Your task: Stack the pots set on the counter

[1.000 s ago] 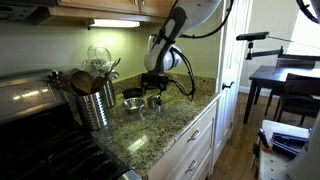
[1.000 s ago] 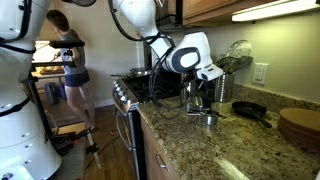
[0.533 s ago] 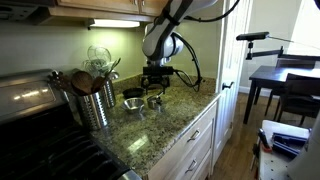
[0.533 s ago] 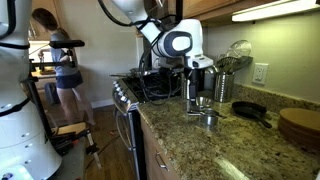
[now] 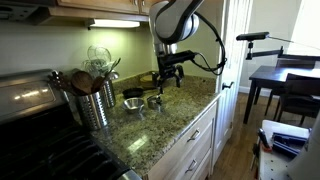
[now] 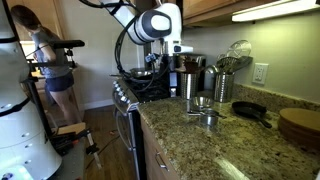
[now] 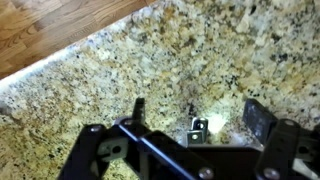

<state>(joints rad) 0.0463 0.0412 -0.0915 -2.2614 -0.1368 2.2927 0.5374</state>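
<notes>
Wrist view: gripper (image 7: 198, 110) has its jaws wide apart with nothing between them, speckled granite counter (image 7: 90, 80) and the ends of two metal pot handles below. The wood floor (image 7: 60, 20) shows past the counter's front edge.

In an exterior view the gripper (image 5: 167, 78) hangs above the counter, toward its front edge, clear of the pots (image 5: 148, 100).

The pots sit in a small cluster mid-counter, nearer the back edge, just beside the ribbed steel canister (image 5: 95, 103) full of utensils.

Progress, as a judgement: at least two pots sit side by side, so the stack is not finished. Whether any are already nested is too small to tell. With the gripper empty and raised, another pick looks to be the next step.

Materials:
- The pots are small, shiny silver metal, round, with short handles, and probably slippery to pinch.
- The counter is glossy tan, brown and black stone with a rounded front edge.
- In an exterior view a dark pan (image 6: 250, 110) and a flat round wooden disc (image 6: 300, 122) lie further along the counter.
</notes>
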